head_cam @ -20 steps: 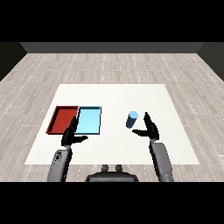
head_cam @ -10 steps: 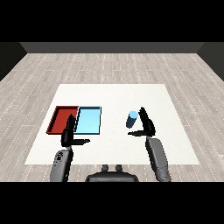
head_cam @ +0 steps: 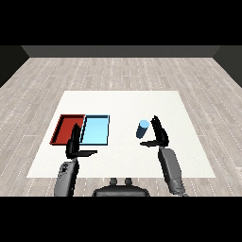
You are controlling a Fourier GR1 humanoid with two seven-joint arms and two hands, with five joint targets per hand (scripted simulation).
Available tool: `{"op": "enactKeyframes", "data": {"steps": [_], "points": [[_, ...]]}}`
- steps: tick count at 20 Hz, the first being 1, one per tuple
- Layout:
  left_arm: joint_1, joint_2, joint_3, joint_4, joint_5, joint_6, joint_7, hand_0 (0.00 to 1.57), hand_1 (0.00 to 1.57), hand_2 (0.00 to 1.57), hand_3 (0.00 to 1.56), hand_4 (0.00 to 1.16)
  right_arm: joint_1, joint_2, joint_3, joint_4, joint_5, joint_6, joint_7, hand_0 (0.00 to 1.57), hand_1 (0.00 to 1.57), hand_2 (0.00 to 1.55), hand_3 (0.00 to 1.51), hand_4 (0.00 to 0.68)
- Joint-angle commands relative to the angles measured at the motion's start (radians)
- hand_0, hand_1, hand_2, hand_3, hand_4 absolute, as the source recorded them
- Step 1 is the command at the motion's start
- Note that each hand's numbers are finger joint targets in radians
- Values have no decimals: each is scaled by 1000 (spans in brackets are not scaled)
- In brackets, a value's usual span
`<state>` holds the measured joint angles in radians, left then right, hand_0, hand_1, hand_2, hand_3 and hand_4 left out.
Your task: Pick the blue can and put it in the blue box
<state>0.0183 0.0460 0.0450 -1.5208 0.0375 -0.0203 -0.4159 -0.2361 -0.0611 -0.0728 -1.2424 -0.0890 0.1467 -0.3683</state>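
In the head view, the right hand (head_cam: pixel 159 136) stands just to the right of the blue can (head_cam: pixel 142 129), its fingers (head_cam: pixel 155 123) held straight and upward beside the can's upper part while the thumb reaches out leftward below the can's base; the hand is spread open, and whether any part of it touches the can cannot be told. The blue can is a short upright cylinder, light blue on its top face and deeper blue down its side, standing on the white worktop (head_cam: pixel 123 101) right of centre, well apart from both trays. The left hand (head_cam: pixel 75 145) hovers at the near edge of the trays, its fingers straight and pointing up over the border between the red tray (head_cam: pixel 63 126) and the light blue tray (head_cam: pixel 97 130), with the thumb stretched out to the right over the worktop; it holds nothing. The two trays lie side by side, touching along one edge, on the left half of the worktop, the red one further left. Both grey forearms rise from the lower corners of the view. Around the worktop runs a pale wood-plank floor (head_cam: pixel 123 71).
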Motion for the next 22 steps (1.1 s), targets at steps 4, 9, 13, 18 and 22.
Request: {"op": "enactKeyframes", "data": {"steps": [4, 9, 13, 18, 22], "points": [[13, -5, -8, -44, -16, 21, 25, 0, 0, 0, 0, 0, -39, 1, -11, 105, 21, -20, -73, 0, 0, 0, 0, 0], [68, -30, -39, -80, -30, 27, 10, 0, 0, 0, 0, 0, -53, 24, -7, 118, 10, -39, -37, 0, 0, 0, 0, 0], [-1, 14, 11, -45, -16, 12, 30, 0, 0, 0, 0, 0, -101, -46, -71, 193, -38, 18, -26, 0, 0, 0, 0, 0], [13, -12, -5, -5, 6, -12, -12, 0, 0, 0, 0, 0, -145, -23, -77, 288, -34, -31, -9, 0, 0, 0, 0, 0], [48, -43, -73, -43, -55, 72, -6, 0, 0, 0, 0, 0, -193, -33, -79, 326, -21, -62, 5, 0, 0, 0, 0, 0]]}}
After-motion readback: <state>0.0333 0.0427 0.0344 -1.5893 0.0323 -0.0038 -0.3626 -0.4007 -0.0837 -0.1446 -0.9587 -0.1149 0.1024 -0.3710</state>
